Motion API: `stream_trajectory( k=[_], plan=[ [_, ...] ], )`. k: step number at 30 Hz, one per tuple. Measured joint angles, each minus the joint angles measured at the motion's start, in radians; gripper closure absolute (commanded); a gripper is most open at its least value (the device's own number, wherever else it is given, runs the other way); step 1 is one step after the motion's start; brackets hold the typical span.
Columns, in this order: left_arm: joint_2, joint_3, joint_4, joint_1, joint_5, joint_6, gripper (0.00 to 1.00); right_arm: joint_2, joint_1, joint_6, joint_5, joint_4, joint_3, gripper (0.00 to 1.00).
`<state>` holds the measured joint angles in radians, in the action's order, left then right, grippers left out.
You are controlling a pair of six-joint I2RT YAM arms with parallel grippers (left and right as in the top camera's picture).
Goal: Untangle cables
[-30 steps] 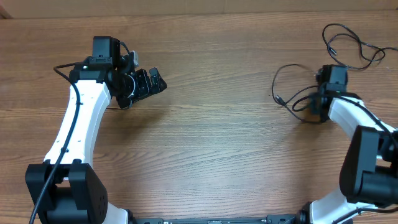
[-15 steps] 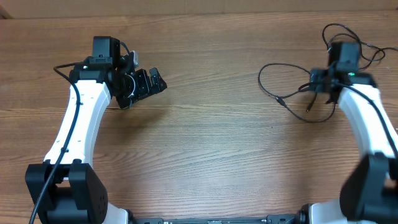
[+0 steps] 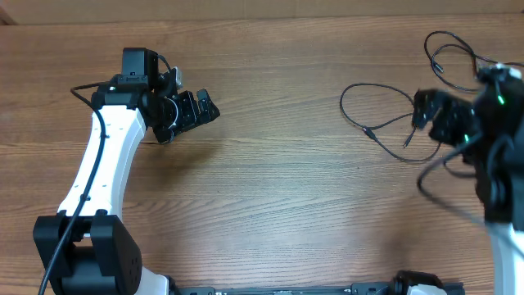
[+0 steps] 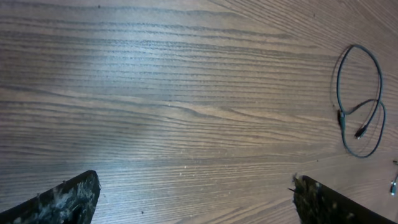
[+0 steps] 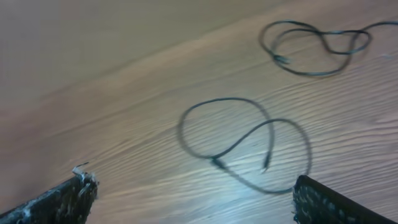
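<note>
- Cables (image 3: pixel 385 124) lie on the wooden table (image 3: pixel 278 180) in the overhead view. The looped cable (image 3: pixel 366 129) is spread in open curves, and the second cable (image 3: pixel 449 34) lies beyond it, toward the table's back edge and apart from it.
- In the same view your right gripper (image 3: pixel 427 111) shows as a blurred dark shape over the looped cable's right side. You cannot tell from here how far its jaws stand open, or whether it touches the cord.
- Your left gripper (image 3: pixel 199 109) is well apart from the looped cable, far across the table. It has nothing in it.
- In the left wrist view the left gripper (image 4: pixel 194 180) has its jaws spread wide. Only bare wood shows between the two fingers (image 4: pixel 68 199).
- The looped cable (image 4: pixel 339 93) sits far ahead of them, toward the right edge of that view. They do not touch it.
- In the right wrist view the right gripper (image 5: pixel 193 179) is also spread wide and holds nothing.
- The looped cable (image 5: pixel 247 139) lies ahead of the fingers (image 5: pixel 329 202), clear of both tips, with its curves crossing once and a plug end lying inside them.
- The second cable (image 5: pixel 323 37) lies beyond the looped cable, separate from it. The view is soft with blur.
</note>
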<state>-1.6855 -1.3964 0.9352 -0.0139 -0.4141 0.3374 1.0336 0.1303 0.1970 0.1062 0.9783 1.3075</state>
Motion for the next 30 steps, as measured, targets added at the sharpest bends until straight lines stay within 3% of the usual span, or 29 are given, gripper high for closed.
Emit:
stream_trajectory(
  k=[7, 20, 30],
  plan=[
    [0.0, 0.0, 0.0, 0.0, 0.0, 0.0, 0.0, -0.131, 0.0, 0.013, 0.063, 0.032, 0.0, 0.0],
    [0.0, 0.0, 0.0, 0.0, 0.0, 0.0, 0.0, -0.153, 0.0, 0.008, 0.069, 0.015, -0.021, 0.0],
    [0.0, 0.0, 0.0, 0.0, 0.0, 0.0, 0.01, -0.468, -0.001, -0.024, 0.069, -0.24, -0.368, 0.0]
  ],
)
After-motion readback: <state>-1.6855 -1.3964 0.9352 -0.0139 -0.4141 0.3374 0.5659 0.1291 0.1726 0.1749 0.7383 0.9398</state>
